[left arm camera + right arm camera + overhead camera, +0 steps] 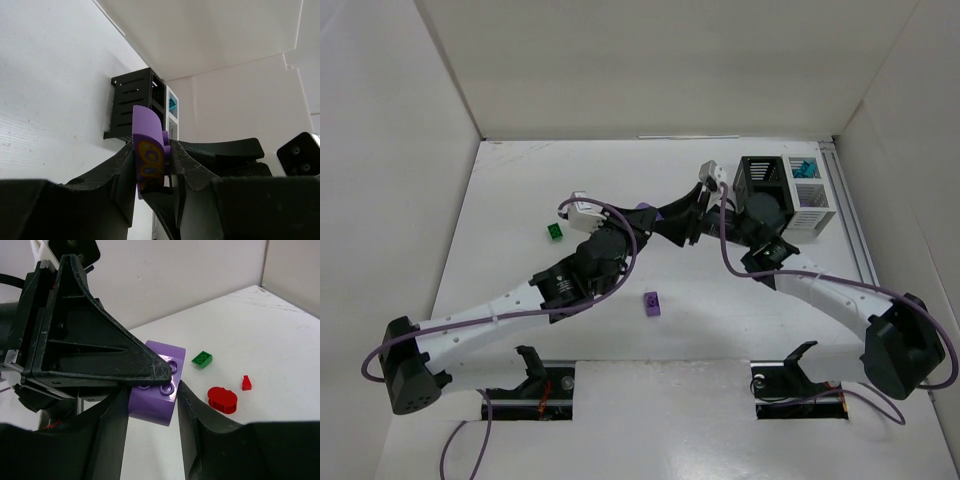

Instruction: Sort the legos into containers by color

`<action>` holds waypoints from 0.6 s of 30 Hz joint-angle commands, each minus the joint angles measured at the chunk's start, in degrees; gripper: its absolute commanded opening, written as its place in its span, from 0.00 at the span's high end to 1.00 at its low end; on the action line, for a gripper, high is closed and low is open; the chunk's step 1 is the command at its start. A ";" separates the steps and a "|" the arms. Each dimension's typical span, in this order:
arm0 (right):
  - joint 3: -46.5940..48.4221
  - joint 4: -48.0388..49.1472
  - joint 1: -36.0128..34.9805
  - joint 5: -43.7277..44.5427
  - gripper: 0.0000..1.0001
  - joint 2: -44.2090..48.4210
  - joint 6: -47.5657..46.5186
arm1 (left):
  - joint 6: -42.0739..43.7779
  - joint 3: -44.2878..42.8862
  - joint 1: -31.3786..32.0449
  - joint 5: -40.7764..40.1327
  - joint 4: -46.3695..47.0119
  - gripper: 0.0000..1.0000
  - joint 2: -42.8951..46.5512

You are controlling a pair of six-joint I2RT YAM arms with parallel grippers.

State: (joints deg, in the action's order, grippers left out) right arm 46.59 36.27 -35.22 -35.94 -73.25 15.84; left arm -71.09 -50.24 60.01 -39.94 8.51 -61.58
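Both grippers meet above the table's middle on one purple brick [150,407]. My left gripper [152,150] is shut on it; the brick [146,125] has an orange print on its face. My right gripper [152,402] has its jaws closed against the brick's two sides, under the left gripper's finger [100,355]. In the top view the left gripper [650,213] and right gripper [708,208] touch tip to tip and partly hide the brick. The containers [760,178], black and white, stand at the back right; one white bin holds teal bricks [804,168].
A second purple brick [652,304] lies on the table near the front centre. A green brick [554,231] lies left of the arms and also shows in the right wrist view [202,359]. Two red pieces [222,399] lie near it. White walls enclose the table.
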 commanded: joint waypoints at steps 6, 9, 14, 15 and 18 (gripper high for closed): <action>4.30 1.52 0.24 -3.87 1.00 -1.28 -1.68 | 2.97 -0.12 0.90 1.79 5.99 0.66 1.99; 4.30 1.52 0.24 -4.57 1.00 -1.28 -2.39 | 4.47 -0.12 0.90 1.80 5.99 0.50 1.99; 4.30 1.52 1.38 -5.10 1.00 -0.22 -2.92 | 5.08 -0.65 0.90 1.72 3.98 0.19 2.52; 3.78 1.52 2.86 -5.10 1.00 0.47 -2.92 | 5.08 -1.17 0.90 1.71 3.01 0.09 2.52; 1.84 0.99 6.31 -6.24 1.00 2.50 -2.92 | 5.08 -2.58 0.90 0.40 -2.26 0.00 3.05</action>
State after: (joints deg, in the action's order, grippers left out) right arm 48.27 35.64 -31.97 -40.27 -73.82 13.67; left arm -67.05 -50.37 60.66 -38.09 9.82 -60.75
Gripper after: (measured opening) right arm 0.446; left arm 0.990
